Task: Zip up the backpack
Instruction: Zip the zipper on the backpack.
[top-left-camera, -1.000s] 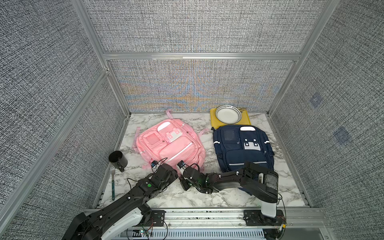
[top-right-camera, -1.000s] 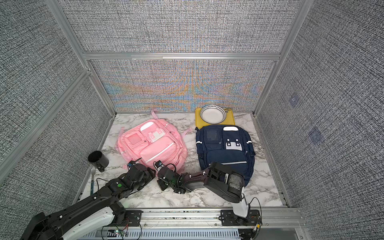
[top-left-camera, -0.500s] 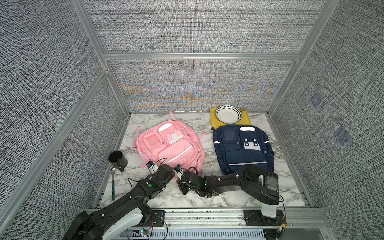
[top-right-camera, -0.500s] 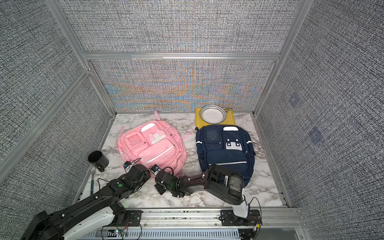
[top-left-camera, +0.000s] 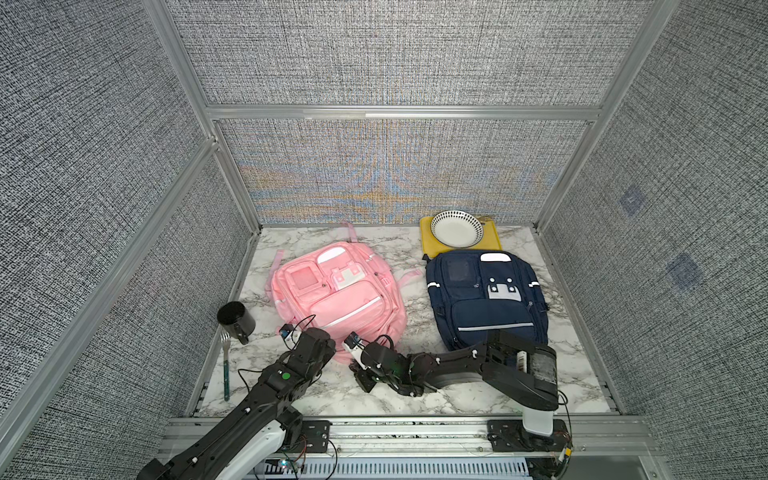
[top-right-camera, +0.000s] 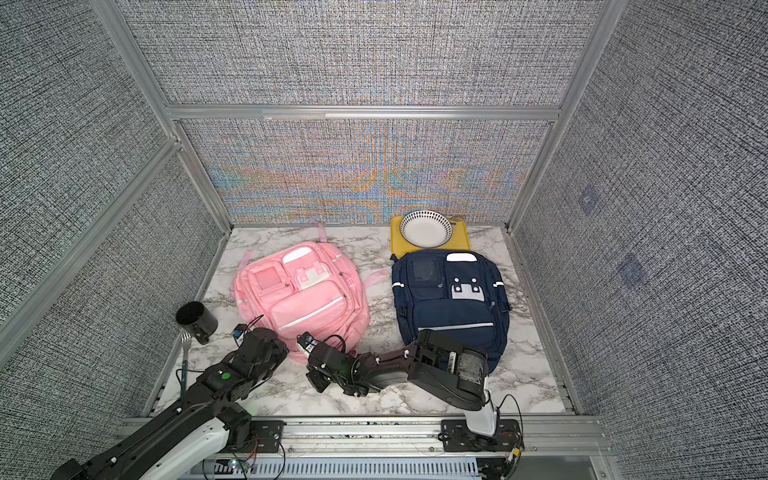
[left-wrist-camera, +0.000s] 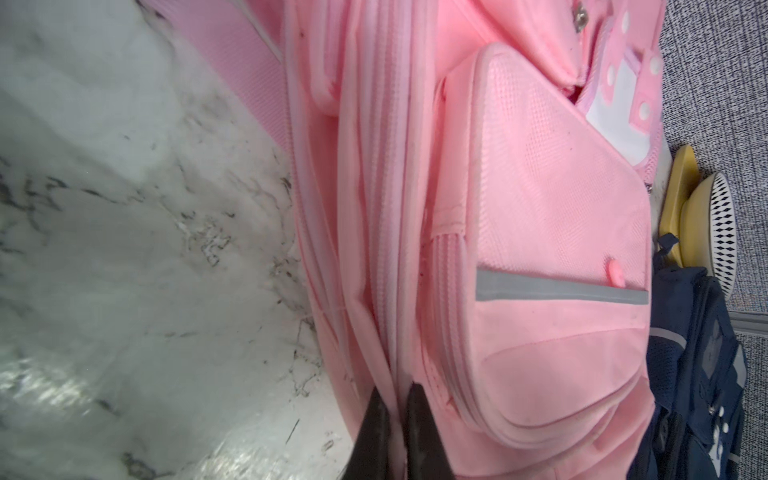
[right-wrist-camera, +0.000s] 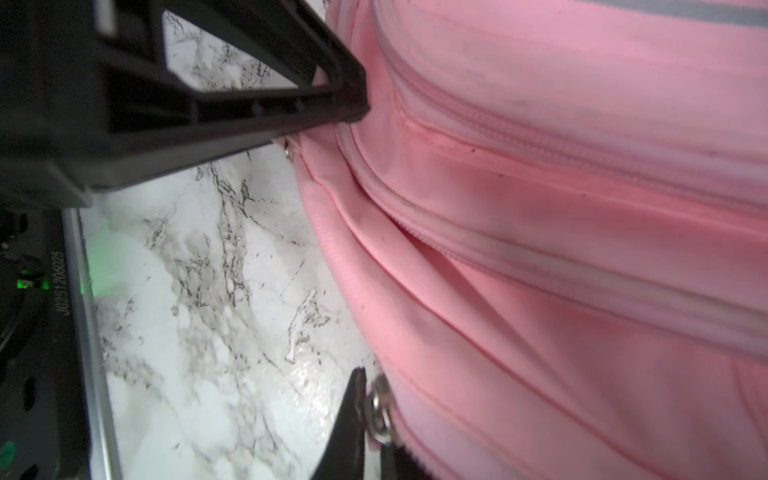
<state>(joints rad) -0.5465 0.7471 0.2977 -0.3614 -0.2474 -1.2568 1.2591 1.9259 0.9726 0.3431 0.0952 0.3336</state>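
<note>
The pink backpack (top-left-camera: 336, 299) (top-right-camera: 299, 299) lies flat at the middle left of the marble table. At its near edge, my left gripper (left-wrist-camera: 395, 395) (top-left-camera: 323, 345) is shut on a pale pink seam of the bag. Just to its right, my right gripper (right-wrist-camera: 370, 415) (top-left-camera: 360, 366) is shut on the bag's metal zipper pull ring (right-wrist-camera: 380, 407). In the right wrist view a stretch of zipper (right-wrist-camera: 436, 257) shows, and a finger of the left gripper (right-wrist-camera: 249, 108) presses the bag's edge.
A navy backpack (top-left-camera: 486, 299) lies to the right, its near end under the right arm. A yellow tray (top-left-camera: 426, 245) with a patterned bowl (top-left-camera: 456, 228) stands behind it. A black cup (top-left-camera: 235, 320) and a fork (top-left-camera: 225, 365) lie at the left edge. Mesh walls enclose the table.
My left gripper has closed onto the pink bag's near edge. The right gripper, still shut on the zipper pull, has drawn toward the table's front.
</note>
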